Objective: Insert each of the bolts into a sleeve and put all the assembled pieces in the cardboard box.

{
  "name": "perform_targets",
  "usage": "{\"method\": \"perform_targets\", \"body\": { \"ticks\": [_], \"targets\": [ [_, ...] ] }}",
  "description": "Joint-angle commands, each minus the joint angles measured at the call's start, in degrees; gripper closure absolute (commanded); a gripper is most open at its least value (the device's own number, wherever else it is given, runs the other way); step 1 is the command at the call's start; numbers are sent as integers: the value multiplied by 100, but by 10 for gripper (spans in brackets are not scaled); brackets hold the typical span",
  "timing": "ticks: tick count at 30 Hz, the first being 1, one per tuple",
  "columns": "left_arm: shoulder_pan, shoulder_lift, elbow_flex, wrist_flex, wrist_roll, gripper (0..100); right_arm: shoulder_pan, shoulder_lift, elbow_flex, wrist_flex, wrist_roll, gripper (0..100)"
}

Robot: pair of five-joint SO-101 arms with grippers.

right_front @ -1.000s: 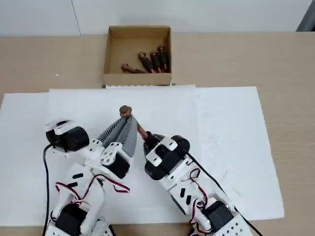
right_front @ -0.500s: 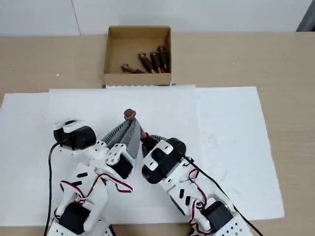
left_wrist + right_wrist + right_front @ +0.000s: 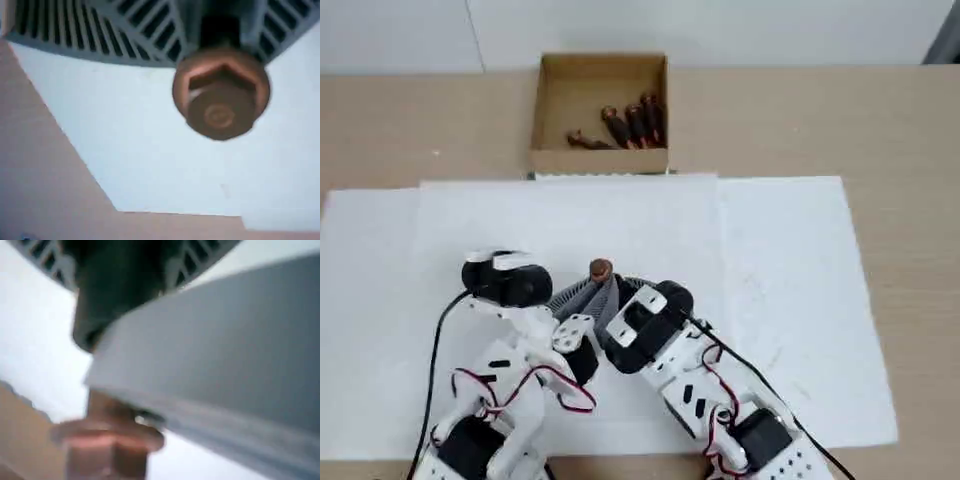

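Bolt [image 3: 601, 268] clamped between left pincer [image 3: 598, 288] tips; sleeve [image 3: 112, 300] inside right pincer [image 3: 120, 265]

light: bright, even, diffuse | shadows: soft, faint (high view)

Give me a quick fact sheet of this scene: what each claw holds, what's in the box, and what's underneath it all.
Left gripper: shut on a bolt, copper head poking past the fingers
Right gripper: shut on a dark sleeve, close beside the bolt
Box: four assembled pieces inside
Underneath: white paper on a wooden table
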State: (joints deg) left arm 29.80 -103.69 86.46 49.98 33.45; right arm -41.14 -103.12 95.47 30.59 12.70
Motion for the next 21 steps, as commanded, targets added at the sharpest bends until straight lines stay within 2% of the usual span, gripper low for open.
{"method": "perform_targets", "body": {
  "ticks": [1, 5, 12, 15, 21],
  "targets": [
    [132, 9, 75, 264, -62, 994, -40, -84, 18, -189, 53, 995],
    [105, 9, 92, 264, -325, 982, -40, -84, 26, -189, 53, 995],
    [88, 9, 101, 536, -677, 780, -40, -84, 53, -189, 62, 995],
    [70, 9, 92, 563, -791, 771, -40, -84, 53, -189, 53, 995],
    [-457, 9, -180, 642, -1292, 772, -40, -84, 18, -189, 62, 995]
  ]
}}
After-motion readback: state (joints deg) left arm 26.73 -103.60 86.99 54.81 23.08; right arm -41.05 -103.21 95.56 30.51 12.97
